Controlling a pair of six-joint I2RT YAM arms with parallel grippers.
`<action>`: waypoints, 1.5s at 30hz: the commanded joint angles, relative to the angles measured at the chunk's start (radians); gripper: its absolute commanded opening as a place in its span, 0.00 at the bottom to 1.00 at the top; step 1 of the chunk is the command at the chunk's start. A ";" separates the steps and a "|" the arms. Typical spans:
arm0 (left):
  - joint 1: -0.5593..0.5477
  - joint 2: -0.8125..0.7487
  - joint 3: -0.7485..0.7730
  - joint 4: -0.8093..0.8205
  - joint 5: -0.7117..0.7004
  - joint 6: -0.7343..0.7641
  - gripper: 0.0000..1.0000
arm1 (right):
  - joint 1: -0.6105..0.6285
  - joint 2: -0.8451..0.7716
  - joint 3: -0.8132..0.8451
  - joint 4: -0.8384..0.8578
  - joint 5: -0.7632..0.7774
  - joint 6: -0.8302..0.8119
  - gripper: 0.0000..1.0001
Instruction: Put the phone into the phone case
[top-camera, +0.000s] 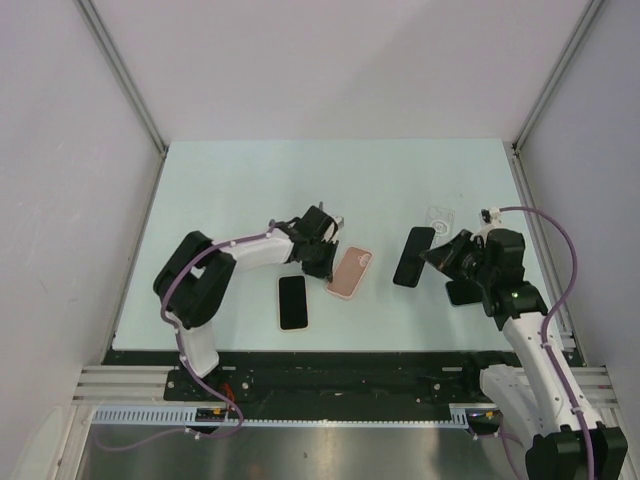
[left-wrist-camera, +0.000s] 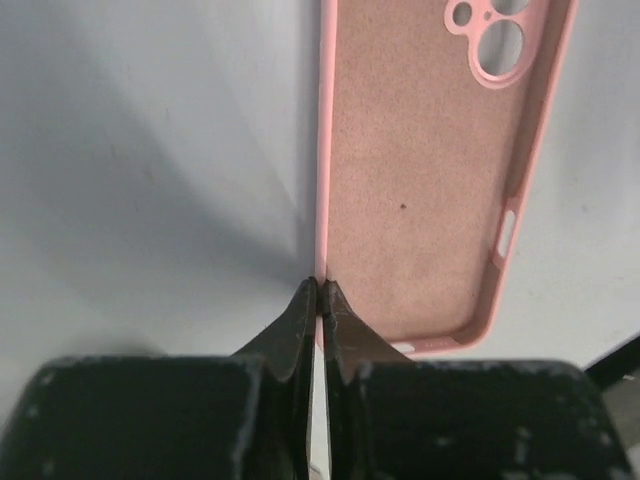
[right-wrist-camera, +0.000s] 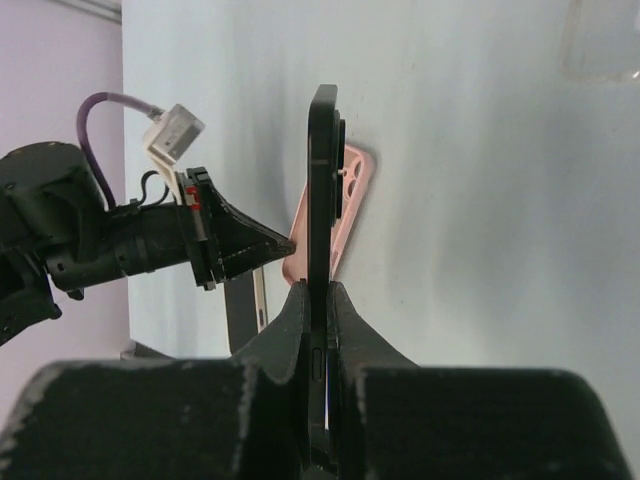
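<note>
A pink phone case (top-camera: 350, 272) lies open side up on the table; it also shows in the left wrist view (left-wrist-camera: 420, 170). My left gripper (top-camera: 325, 262) is shut on the case's left side wall, its fingertips (left-wrist-camera: 320, 287) pinching the rim. My right gripper (top-camera: 447, 258) is shut on a black phone (top-camera: 413, 256) and holds it edge-on above the table, to the right of the case. In the right wrist view the phone (right-wrist-camera: 322, 180) stands between my fingers (right-wrist-camera: 320, 292), with the pink case (right-wrist-camera: 352, 195) behind it.
A second black phone (top-camera: 292, 301) lies flat near the front, left of the case. A clear case (top-camera: 441, 216) lies at the back right. White walls enclose the table on three sides.
</note>
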 joint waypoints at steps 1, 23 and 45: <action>-0.009 -0.150 -0.190 0.235 0.048 -0.383 0.10 | 0.035 0.032 -0.021 0.153 -0.087 0.039 0.00; 0.045 -0.227 -0.189 0.208 0.002 -0.320 0.01 | 0.340 0.409 -0.041 0.486 0.057 0.177 0.00; -0.038 -0.150 -0.396 0.498 0.175 -0.483 0.01 | 0.339 0.762 -0.040 0.656 -0.029 0.159 0.00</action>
